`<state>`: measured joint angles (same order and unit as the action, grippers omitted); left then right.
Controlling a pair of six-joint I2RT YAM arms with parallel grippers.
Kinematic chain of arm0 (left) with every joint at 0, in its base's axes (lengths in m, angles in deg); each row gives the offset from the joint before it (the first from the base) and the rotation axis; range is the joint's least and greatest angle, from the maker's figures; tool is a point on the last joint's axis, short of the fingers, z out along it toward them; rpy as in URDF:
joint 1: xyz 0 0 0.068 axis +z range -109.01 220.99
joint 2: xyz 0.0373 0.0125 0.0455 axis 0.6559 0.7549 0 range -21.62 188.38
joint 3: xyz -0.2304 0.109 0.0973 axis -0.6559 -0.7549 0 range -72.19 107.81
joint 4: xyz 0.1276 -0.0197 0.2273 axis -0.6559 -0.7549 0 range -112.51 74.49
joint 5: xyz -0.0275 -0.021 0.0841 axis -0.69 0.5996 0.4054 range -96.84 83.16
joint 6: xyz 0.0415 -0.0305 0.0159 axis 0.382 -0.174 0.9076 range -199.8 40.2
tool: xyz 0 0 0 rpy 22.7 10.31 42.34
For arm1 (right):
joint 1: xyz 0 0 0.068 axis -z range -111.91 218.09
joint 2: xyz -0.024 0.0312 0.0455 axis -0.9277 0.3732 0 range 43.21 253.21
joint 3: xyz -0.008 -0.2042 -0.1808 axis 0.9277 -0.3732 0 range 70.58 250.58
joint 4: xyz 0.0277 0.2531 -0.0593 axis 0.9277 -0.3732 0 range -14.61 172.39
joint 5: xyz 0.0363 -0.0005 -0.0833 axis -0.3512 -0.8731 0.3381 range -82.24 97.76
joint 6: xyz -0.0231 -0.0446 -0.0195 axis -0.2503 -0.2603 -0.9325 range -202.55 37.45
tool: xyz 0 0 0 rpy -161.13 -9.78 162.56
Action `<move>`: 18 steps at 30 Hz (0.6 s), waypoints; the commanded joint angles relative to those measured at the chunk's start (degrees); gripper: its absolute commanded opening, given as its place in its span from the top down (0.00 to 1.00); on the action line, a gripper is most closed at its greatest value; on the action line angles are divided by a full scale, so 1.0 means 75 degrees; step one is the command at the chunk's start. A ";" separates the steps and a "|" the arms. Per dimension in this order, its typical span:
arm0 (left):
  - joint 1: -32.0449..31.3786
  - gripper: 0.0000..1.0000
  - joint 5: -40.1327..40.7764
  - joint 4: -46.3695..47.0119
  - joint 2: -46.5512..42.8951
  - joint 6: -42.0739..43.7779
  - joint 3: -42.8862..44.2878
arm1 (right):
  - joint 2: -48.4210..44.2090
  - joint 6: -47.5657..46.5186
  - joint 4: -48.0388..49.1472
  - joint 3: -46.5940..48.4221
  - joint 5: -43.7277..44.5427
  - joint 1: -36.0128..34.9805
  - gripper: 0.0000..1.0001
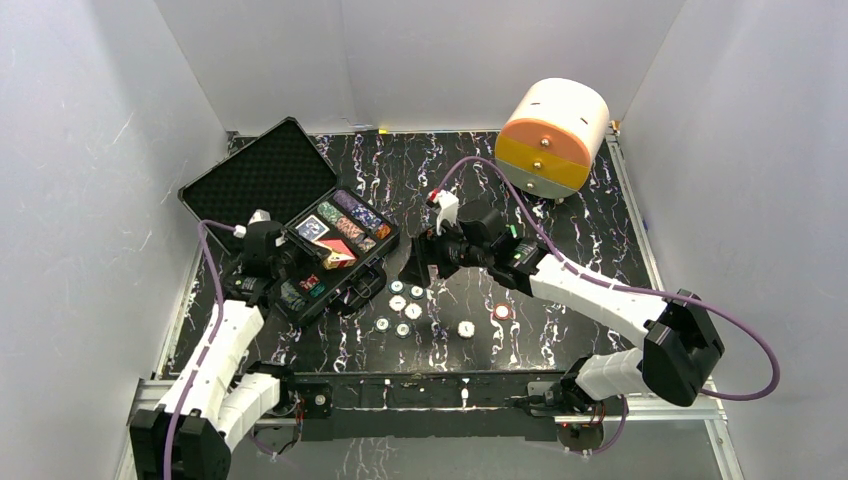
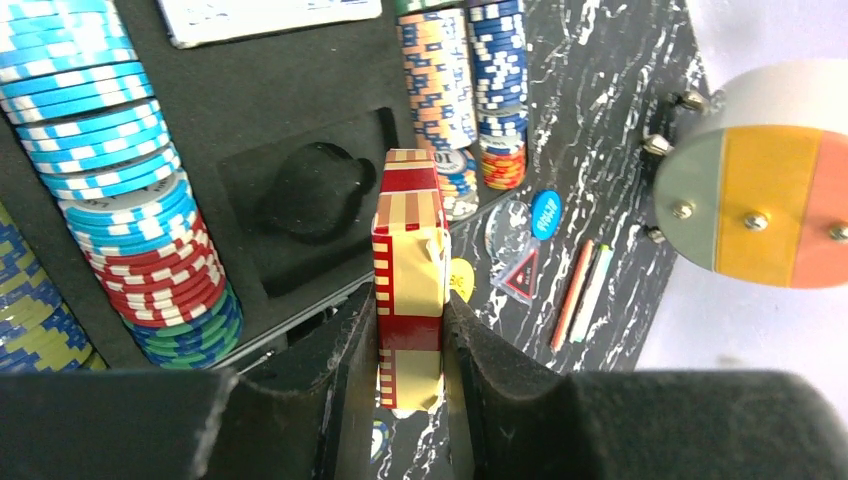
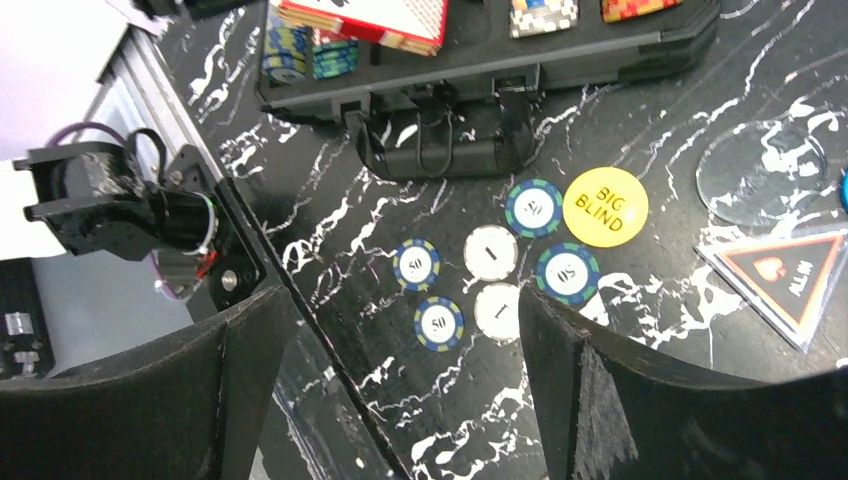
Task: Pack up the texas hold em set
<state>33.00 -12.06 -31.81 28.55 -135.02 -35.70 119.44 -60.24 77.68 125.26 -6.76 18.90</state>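
Observation:
The black case (image 1: 262,172) lies open at the left, foam lid tipped back, and its tray (image 1: 385,247) holds rows of chips. My left gripper (image 1: 318,262) is shut on the red-and-cream card deck (image 2: 410,255) and holds it on edge over the case's near side, by an empty foam recess (image 2: 310,190). The deck also shows in the right wrist view (image 3: 365,15). My right gripper (image 1: 420,265) is open and empty above several loose chips (image 3: 439,323) on the table. A yellow Big Blind button (image 3: 605,206) and a triangular button (image 3: 790,280) lie beside them.
A big orange-and-white cylinder (image 1: 553,135) stands at the back right. Thin red and green pens (image 2: 583,290) lie near it. A clear disc (image 3: 760,178) and a blue oval button (image 2: 545,213) rest on the marbled table. The case handle (image 3: 445,150) faces the chips.

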 commanded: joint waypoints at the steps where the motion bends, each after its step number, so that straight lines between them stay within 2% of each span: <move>1: 0.0024 0.92 0.0410 0.0616 0.0233 -0.0010 0.0002 | -0.0053 0.0260 0.0799 0.0215 -0.0169 -0.0029 0.09; 6: 0.0024 0.92 0.0611 0.1233 0.0470 0.0061 -0.0185 | 0.0024 0.0214 0.0819 0.0242 -0.0146 -0.0028 0.09; 15: 0.0025 0.91 0.0251 0.1580 0.0803 -0.0470 -0.0651 | 0.0115 0.0260 0.0536 0.0300 0.0196 -0.0036 0.11; 17: 0.0023 0.87 0.0080 0.1459 0.0885 -0.0541 -0.0597 | 0.0097 0.0250 0.0503 0.0292 0.0232 -0.0039 0.11; 18: 0.0022 0.81 0.0035 0.1360 0.0890 -0.0612 -0.0589 | 0.0091 0.0249 0.0500 0.0292 0.0245 -0.0039 0.11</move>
<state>33.20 -9.50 -22.54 34.80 -137.58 -40.34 120.49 -58.65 80.19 125.26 -6.11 18.90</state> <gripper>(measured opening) 0.239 0.896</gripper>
